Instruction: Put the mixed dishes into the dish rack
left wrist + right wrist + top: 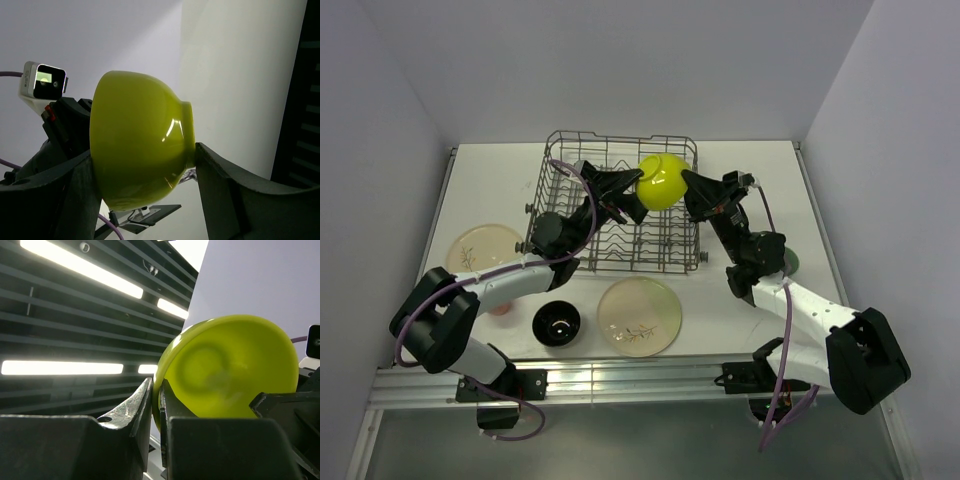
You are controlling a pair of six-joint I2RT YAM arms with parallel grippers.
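Observation:
The lime-green bowl (661, 180) is held in the air over the far right part of the grey wire dish rack (620, 248). My left gripper (636, 203) is closing across the bowl (140, 140), one finger on the rim side and the other on its foot. My right gripper (689, 190) pinches the bowl's rim (230, 370) from the right. Two cream plates lie on the table, one left of the rack (485, 248) and one in front of it (640, 314). The black bowl (558, 323) sits at the front left.
A coral-pink cup (500, 306) peeks out under my left arm. A mint-green cup (791, 263) is mostly hidden behind my right arm. The rack holds no dishes that I can see. White walls close in the table on three sides.

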